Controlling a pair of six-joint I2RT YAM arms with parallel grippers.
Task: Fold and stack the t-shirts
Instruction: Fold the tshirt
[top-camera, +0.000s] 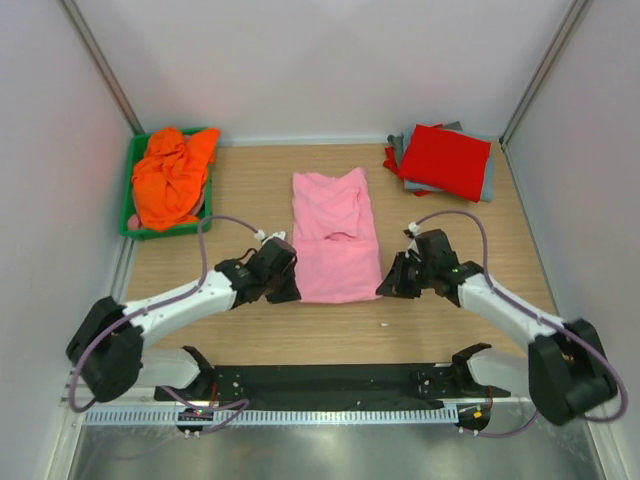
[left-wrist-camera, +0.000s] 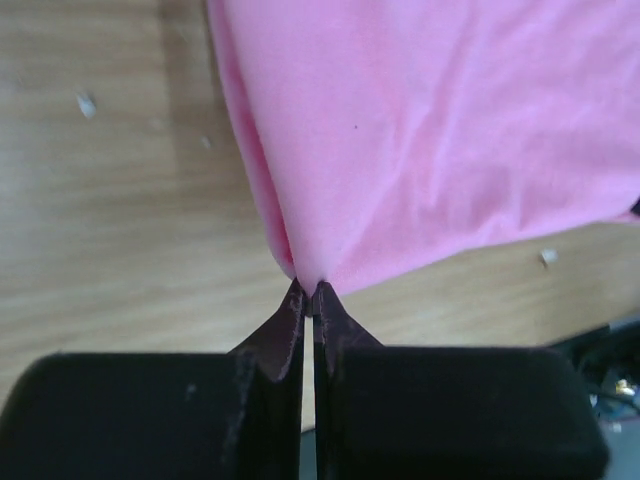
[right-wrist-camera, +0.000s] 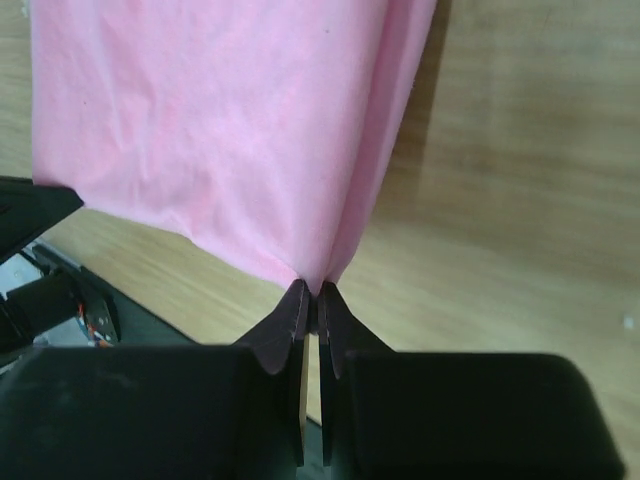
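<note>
The light pink t-shirt (top-camera: 335, 235) lies partly folded in the middle of the table. My left gripper (top-camera: 287, 292) is shut on its near left corner; the left wrist view shows the pink cloth (left-wrist-camera: 440, 130) pinched at my gripper's tips (left-wrist-camera: 309, 290). My right gripper (top-camera: 385, 288) is shut on the near right corner; the right wrist view shows the pink cloth (right-wrist-camera: 230, 130) pinched at my gripper's tips (right-wrist-camera: 312, 290). The bright orange t-shirt (top-camera: 172, 178) is bunched in a green bin. A folded red t-shirt (top-camera: 445, 160) tops a grey one (top-camera: 488, 178) at the back right.
The green bin (top-camera: 128, 215) stands at the back left against the left wall. White walls enclose the wooden table on three sides. A black base plate (top-camera: 320, 380) lies along the near edge between the arm bases.
</note>
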